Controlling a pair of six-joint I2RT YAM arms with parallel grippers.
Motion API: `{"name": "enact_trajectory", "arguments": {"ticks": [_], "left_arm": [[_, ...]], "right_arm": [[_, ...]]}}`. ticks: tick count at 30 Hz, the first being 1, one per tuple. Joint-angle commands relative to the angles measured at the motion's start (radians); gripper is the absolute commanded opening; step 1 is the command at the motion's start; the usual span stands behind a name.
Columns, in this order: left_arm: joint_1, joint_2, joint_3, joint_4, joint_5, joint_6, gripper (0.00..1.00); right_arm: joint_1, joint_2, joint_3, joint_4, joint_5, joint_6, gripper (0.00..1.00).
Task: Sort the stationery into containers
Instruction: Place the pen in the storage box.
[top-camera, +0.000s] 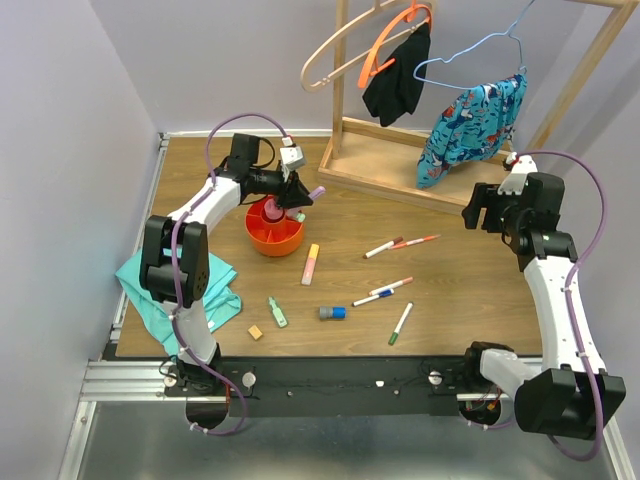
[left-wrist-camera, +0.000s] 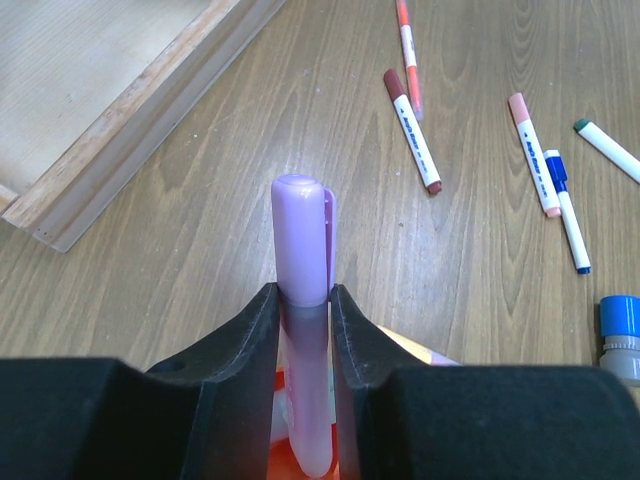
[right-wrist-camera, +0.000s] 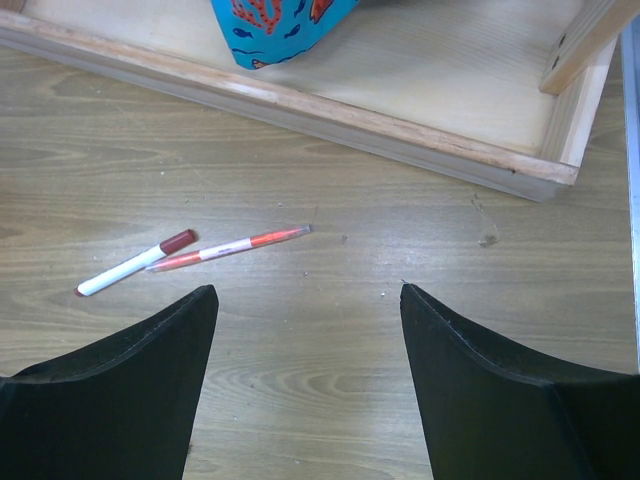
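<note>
My left gripper (top-camera: 296, 196) (left-wrist-camera: 304, 295) is shut on a purple highlighter (top-camera: 316, 190) (left-wrist-camera: 302, 240), held just over the round orange organiser (top-camera: 273, 238) (left-wrist-camera: 280, 455), which has pink items inside. On the table lie a pink-and-yellow highlighter (top-camera: 311, 263), a green highlighter (top-camera: 277, 312), a tan cube (top-camera: 256, 331), a blue-grey piece (top-camera: 332, 313) and several thin markers (top-camera: 383, 247) (top-camera: 401, 323). At the right, my right gripper (top-camera: 482, 208) (right-wrist-camera: 308, 290) hangs open above bare wood. A red-capped marker (right-wrist-camera: 135, 262) and an orange pen (right-wrist-camera: 230, 246) lie ahead of it.
A folded teal cloth (top-camera: 150, 278) lies at the table's left edge. The wooden rack base (top-camera: 400, 165) (right-wrist-camera: 400, 130) crosses the back, with hangers, a black garment and a patterned blue garment (top-camera: 470, 125) above it.
</note>
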Motion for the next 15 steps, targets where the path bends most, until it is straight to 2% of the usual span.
{"name": "enact_trajectory", "arguments": {"ticks": [1, 6, 15], "left_arm": [[0.009, -0.035, 0.012, 0.025, 0.025, -0.038, 0.28], [0.018, -0.029, 0.012, 0.109, 0.051, -0.078, 0.28], [0.072, 0.040, 0.101, 0.289, 0.190, -0.337, 0.27]], "right_arm": [[-0.008, -0.019, -0.015, -0.008, -0.002, -0.002, 0.81], [-0.008, -0.002, -0.006, -0.014, -0.007, -0.006, 0.81], [-0.008, 0.031, 0.014, -0.019, -0.011, -0.017, 0.81]]}}
